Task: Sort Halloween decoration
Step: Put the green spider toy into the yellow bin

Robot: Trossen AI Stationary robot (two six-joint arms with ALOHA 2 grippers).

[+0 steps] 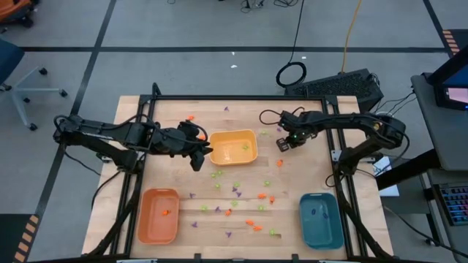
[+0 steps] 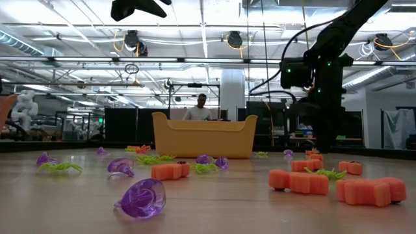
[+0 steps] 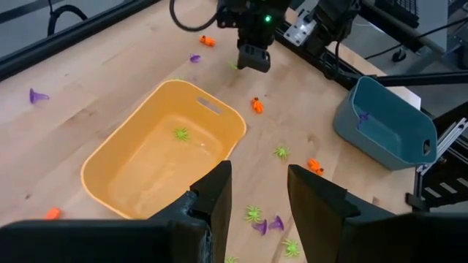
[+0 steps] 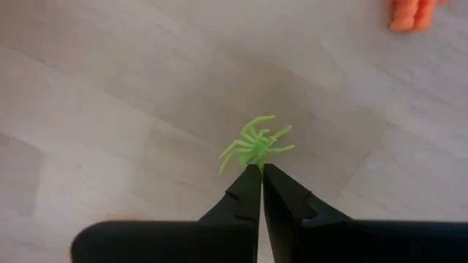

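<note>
Fingers of the right gripper (image 4: 259,169) are pressed together on a leg of a light green spider (image 4: 256,145), which lies on the table (image 4: 110,109) just past their tips, probably to carry it to the yellow tray (image 1: 234,147) beside it. The left gripper (image 3: 259,191) waits above that tray's other side, fingers a little apart, holding nothing.
</note>
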